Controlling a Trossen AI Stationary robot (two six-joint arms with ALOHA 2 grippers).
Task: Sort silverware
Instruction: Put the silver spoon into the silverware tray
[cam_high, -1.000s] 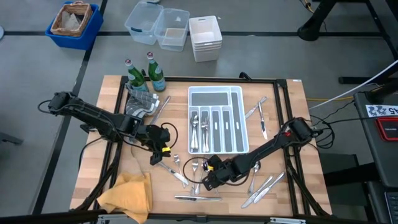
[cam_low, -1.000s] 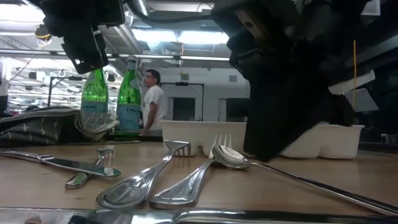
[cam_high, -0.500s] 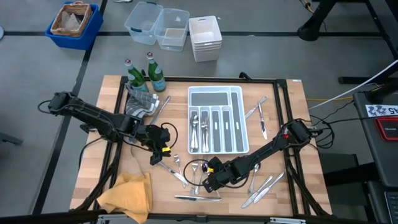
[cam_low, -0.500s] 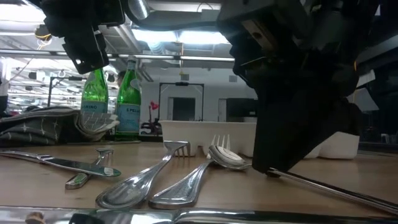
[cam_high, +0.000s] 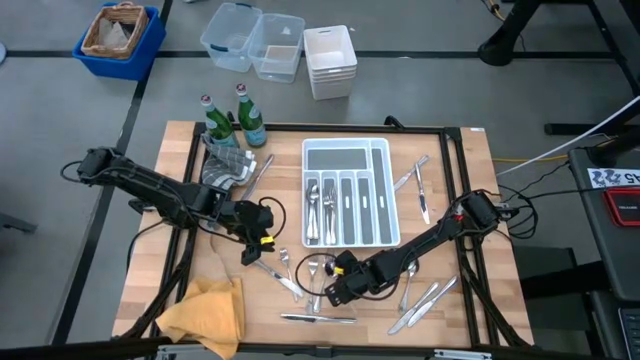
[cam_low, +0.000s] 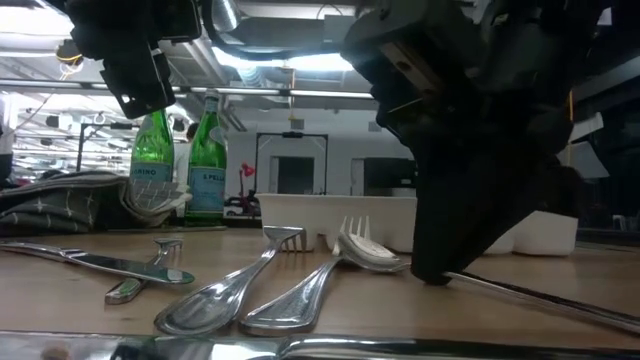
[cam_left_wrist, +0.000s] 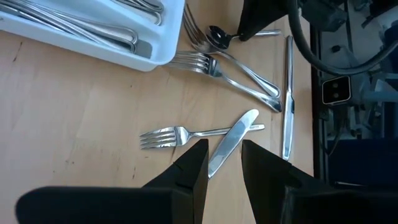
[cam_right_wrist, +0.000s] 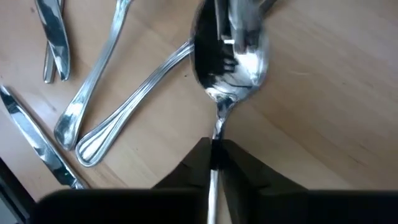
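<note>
- counter (cam_high: 150, 190): light wood, everything sits on it, with both arms reaching in toward the middle
- tray (cam_high: 392, 200): white, with slots, sitting toward the back of the counter; a few pieces lie in its left slots, I can't tell which kind
- cloth (cam_high: 205, 312): yellow, crumpled at the front left corner
- bottles (cam_high: 222, 122): two green ones at the back left, next to a grey towel (cam_high: 226, 168)
- right tool (cam_high: 334, 292): down low in front of the tray, clenched on the handle of a spoon (cam_right_wrist: 231, 59); the wrist view shows the fingers pinching the thin stem, with the bowl just ahead of them
- left tool (cam_high: 247, 254): left of the tray's front corner, fingers (cam_left_wrist: 189, 180) apart and nothing in them, hanging over a knife (cam_left_wrist: 230, 139) that lies across a fork (cam_left_wrist: 166, 135)
- rest of the silverware: loose on the wood, mostly in front of the tray, a few to its right, one long knife (cam_high: 318, 319) near the front edge
</note>
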